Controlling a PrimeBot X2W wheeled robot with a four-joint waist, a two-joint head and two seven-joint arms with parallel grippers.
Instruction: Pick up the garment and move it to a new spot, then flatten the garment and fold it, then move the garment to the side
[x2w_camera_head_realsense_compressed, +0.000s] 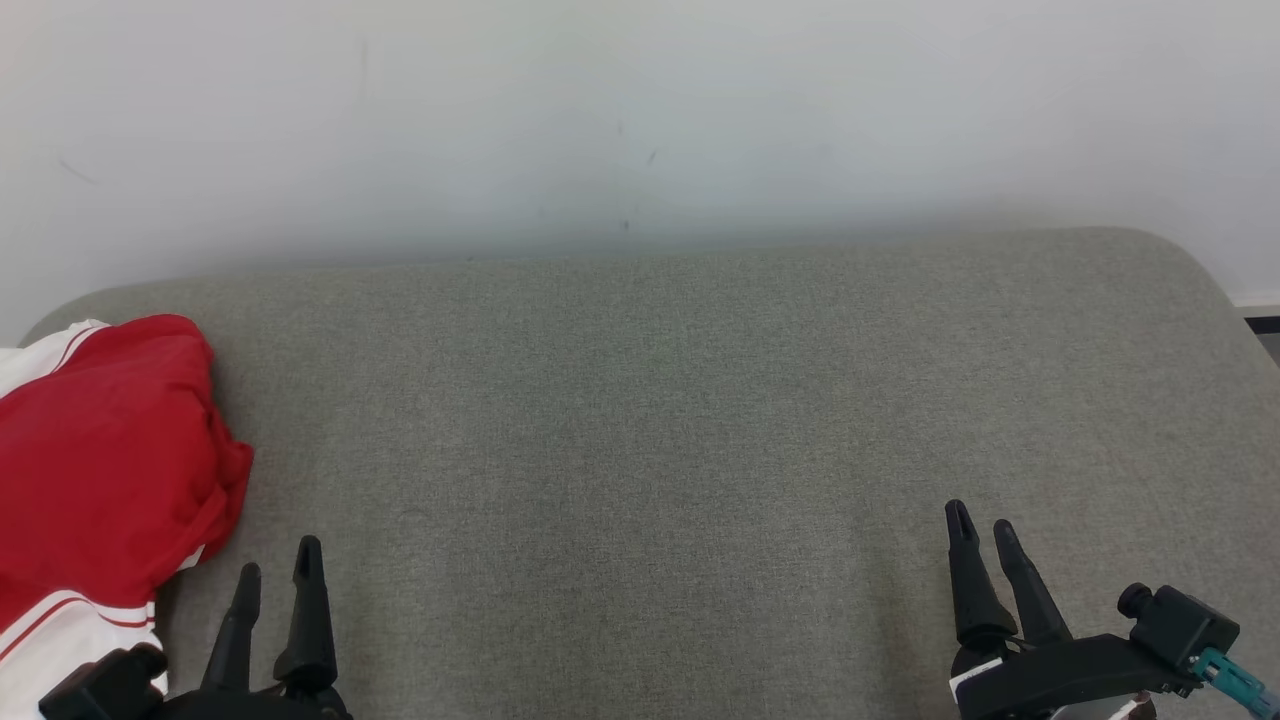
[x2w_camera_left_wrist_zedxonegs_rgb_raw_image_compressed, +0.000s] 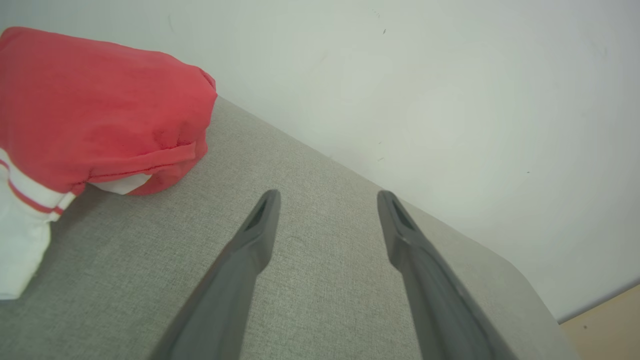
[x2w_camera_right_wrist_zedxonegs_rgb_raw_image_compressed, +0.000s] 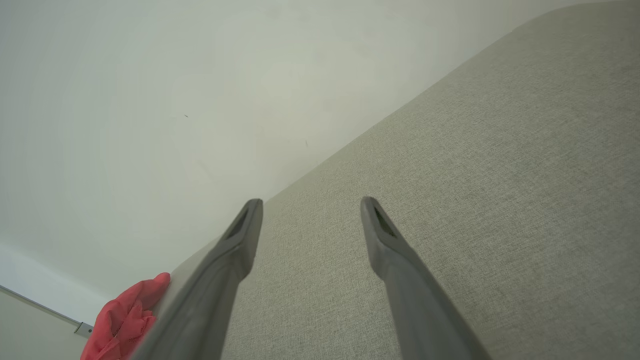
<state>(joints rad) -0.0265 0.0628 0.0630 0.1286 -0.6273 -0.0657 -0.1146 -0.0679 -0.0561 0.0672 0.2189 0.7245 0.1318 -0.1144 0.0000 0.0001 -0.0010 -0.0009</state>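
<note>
Garment (x2w_camera_head_realsense_compressed: 110, 460), red with white trim, lies bunched at the left edge of the grey cloth-covered tabletop (x2w_camera_head_realsense_compressed: 650, 420), partly cut off by the head view's side. Nothing holds it. The left gripper (x2w_camera_head_realsense_compressed: 278, 558) hovers near, just right of the heap, fingers apart and empty. The right gripper (x2w_camera_head_realsense_compressed: 980, 518) sits well apart at the near right, fingers likewise spread. Both seem parked low, ready to reach. The bare middle looks suited for spreading; the lumpy heap suggests the pick-up is not yet done.
</note>
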